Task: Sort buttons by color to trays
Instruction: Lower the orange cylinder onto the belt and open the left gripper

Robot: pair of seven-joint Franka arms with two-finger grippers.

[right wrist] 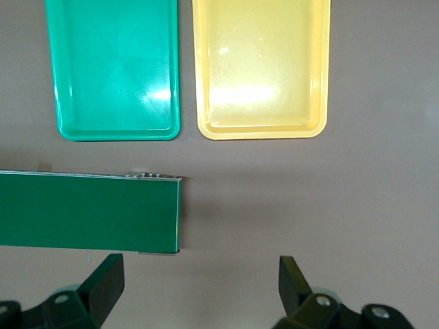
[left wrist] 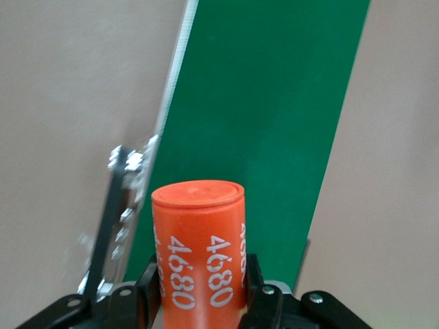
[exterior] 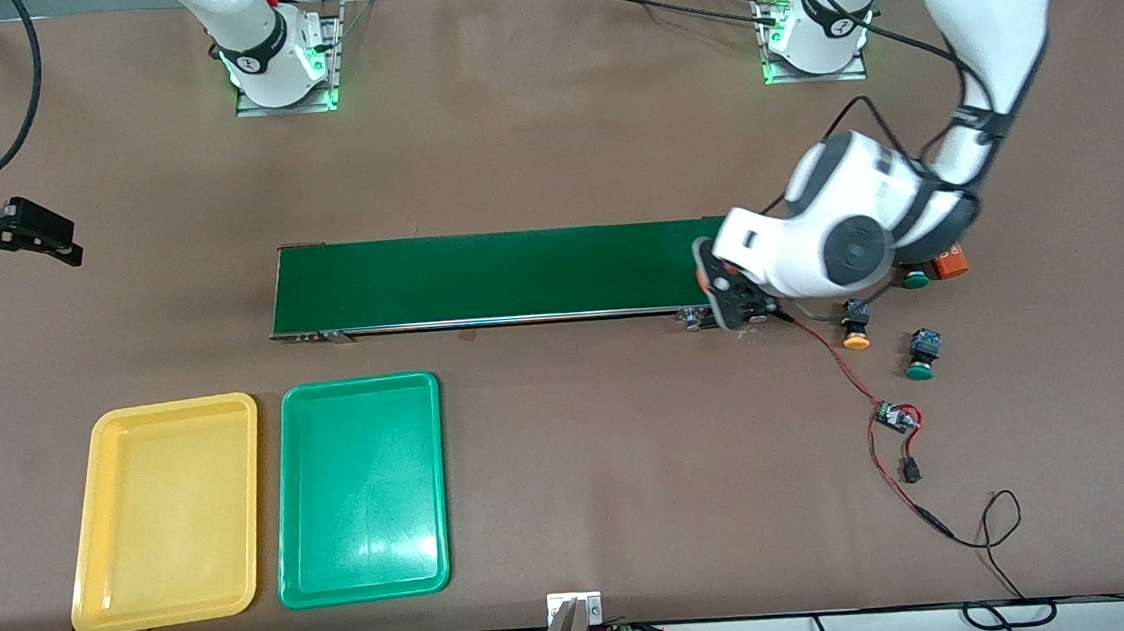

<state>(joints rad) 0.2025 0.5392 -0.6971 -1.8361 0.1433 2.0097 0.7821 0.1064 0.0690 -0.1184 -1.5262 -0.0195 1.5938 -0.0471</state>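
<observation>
The left gripper [left wrist: 199,301], at right of centre in the front view, clamps an orange cylinder [left wrist: 199,250] over the conveyor belt's [exterior: 489,276] end. The right gripper [right wrist: 199,288] waits at the frame's upper left edge, jaws spread wide and empty. Three buttons [exterior: 855,322] show at centre right, while the yellow tray [exterior: 86,513] and green tray [exterior: 285,498] sit lower left.

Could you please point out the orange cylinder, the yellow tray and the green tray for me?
orange cylinder [left wrist: 199,253]: left wrist view, on its printed side wall.
yellow tray [exterior: 168,507]: front view, on its bare floor.
green tray [exterior: 360,487]: front view, on its bare floor.

white "4680" printed on orange cylinder [left wrist: 198,250]
</observation>
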